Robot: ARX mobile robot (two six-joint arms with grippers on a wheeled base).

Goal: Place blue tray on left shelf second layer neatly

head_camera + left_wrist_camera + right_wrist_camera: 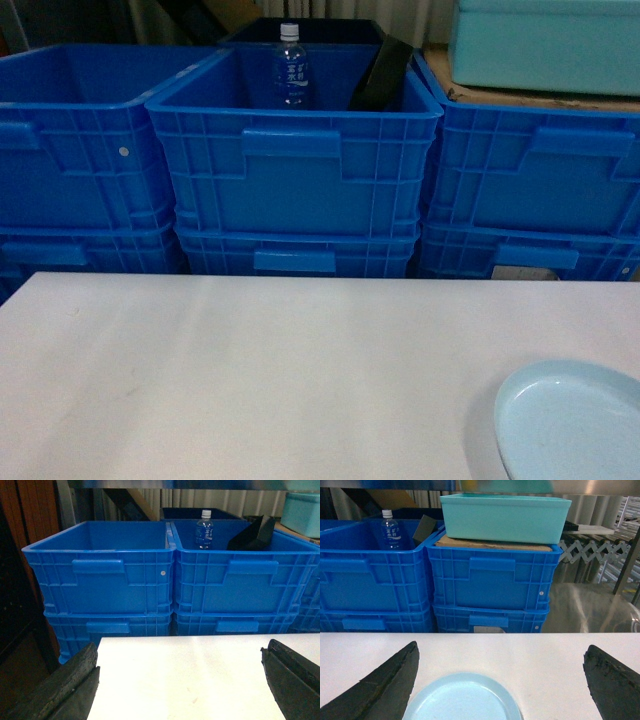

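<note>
The blue tray (575, 425), a pale blue round dish, lies flat on the white table (250, 380) at its near right corner. In the right wrist view the blue tray (462, 700) sits low between the jaws, closer to the left finger. My right gripper (500, 677) hangs open just above it and touches nothing. My left gripper (182, 680) is open over the bare table (190, 675) near its left edge. Neither gripper shows in the head view. A reflective steel tier (585, 605) shows behind the table on the right. I cannot tell whether it is the left shelf second layer.
Stacked deep-blue crates (295, 160) line the table's far edge. The middle crate holds a water bottle (290, 65) and a black object (380, 75). A teal box (505, 517) rests on cardboard on the right stack. A slim steel upright (627, 560) stands far right.
</note>
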